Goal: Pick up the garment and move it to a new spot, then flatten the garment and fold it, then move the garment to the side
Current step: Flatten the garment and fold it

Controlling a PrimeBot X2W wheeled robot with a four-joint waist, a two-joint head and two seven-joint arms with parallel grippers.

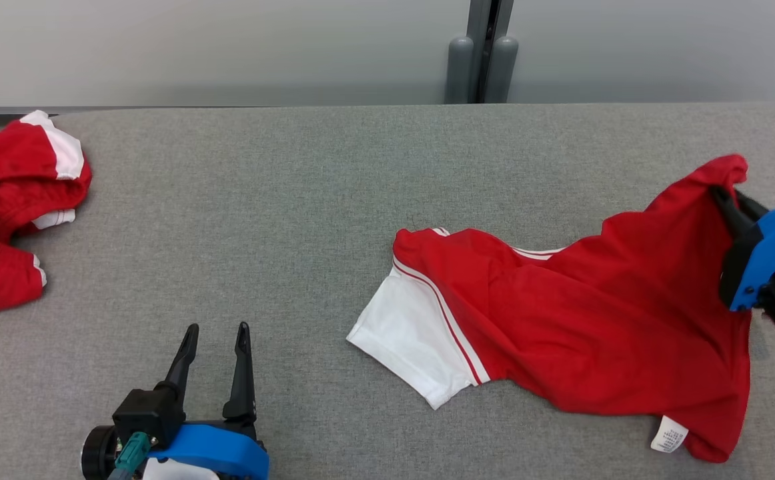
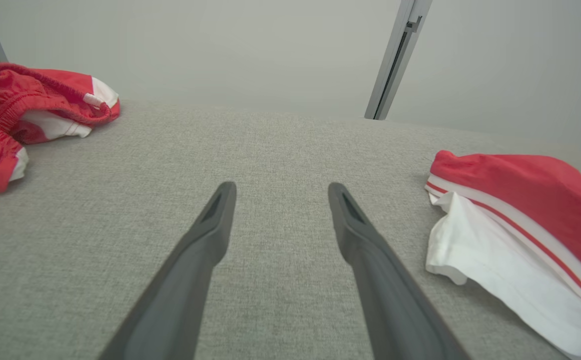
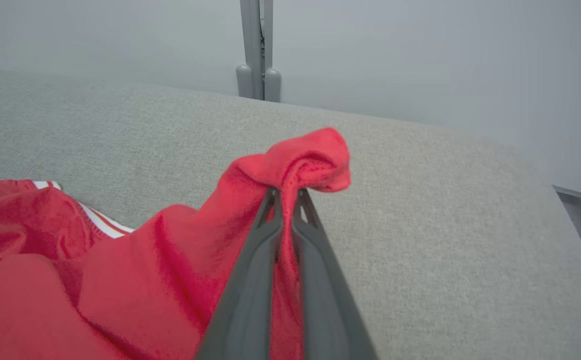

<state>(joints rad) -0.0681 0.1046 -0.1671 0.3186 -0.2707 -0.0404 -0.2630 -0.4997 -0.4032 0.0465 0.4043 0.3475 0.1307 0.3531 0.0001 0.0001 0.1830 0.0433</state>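
The garment point(image 1: 581, 320) is a red shirt with a white sleeve and white stripes, spread crumpled over the right half of the grey table point(image 1: 294, 200). Its far right corner is lifted, and my right gripper point(image 1: 721, 195) is shut on that corner. The right wrist view shows the fingers point(image 3: 250, 280) pinched together with red cloth point(image 3: 300, 160) bunched at their tips. My left gripper point(image 1: 217, 331) stands open over bare table at the lower left, well left of the white sleeve point(image 2: 490, 270); its fingers point(image 2: 205, 240) hold nothing.
A second red and white garment point(image 1: 7, 207) lies heaped at the table's far left edge, also seen in the left wrist view as a red heap point(image 2: 25, 115). A grey post point(image 1: 481, 60) stands behind the table against a pale wall.
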